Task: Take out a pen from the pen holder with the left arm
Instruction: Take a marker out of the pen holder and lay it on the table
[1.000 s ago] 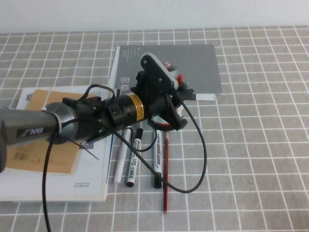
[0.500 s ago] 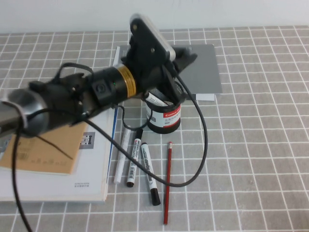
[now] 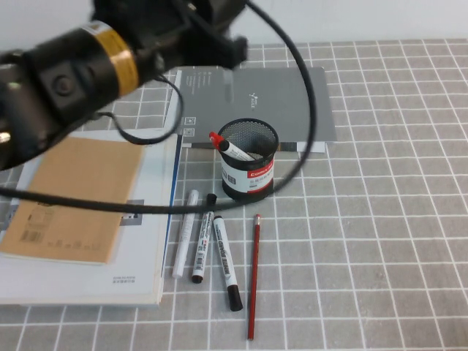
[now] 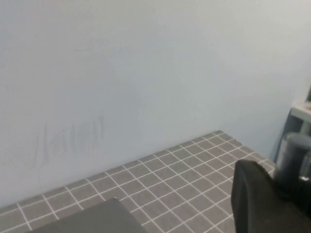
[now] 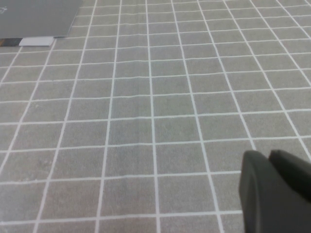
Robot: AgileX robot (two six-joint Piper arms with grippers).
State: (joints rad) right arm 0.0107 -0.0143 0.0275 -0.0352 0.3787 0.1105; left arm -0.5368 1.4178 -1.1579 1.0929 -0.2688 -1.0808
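Observation:
The black mesh pen holder (image 3: 249, 170) stands upright on the tiles in front of a grey book. A red-capped white marker (image 3: 232, 148) leans inside it. Two black-capped markers (image 3: 223, 254), a white pen (image 3: 185, 232) and a red pencil (image 3: 254, 276) lie on the tiles in front of the holder. My left arm (image 3: 88, 69) is raised high over the back left, far from the holder. Its gripper (image 4: 252, 177) faces the wall, shut and holding a pen. My right gripper (image 5: 266, 156) hovers low over bare tiles, shut and empty.
The grey book (image 3: 256, 99) lies flat behind the holder. A tan notebook (image 3: 77, 194) rests on a white book (image 3: 142, 274) at the left. The arm's black cable (image 3: 307, 124) loops over the holder.
My left arm has lifted from the holder, up and to the left. The red pencil, blurred beside the markers a second ago, now lies still on the tiles.

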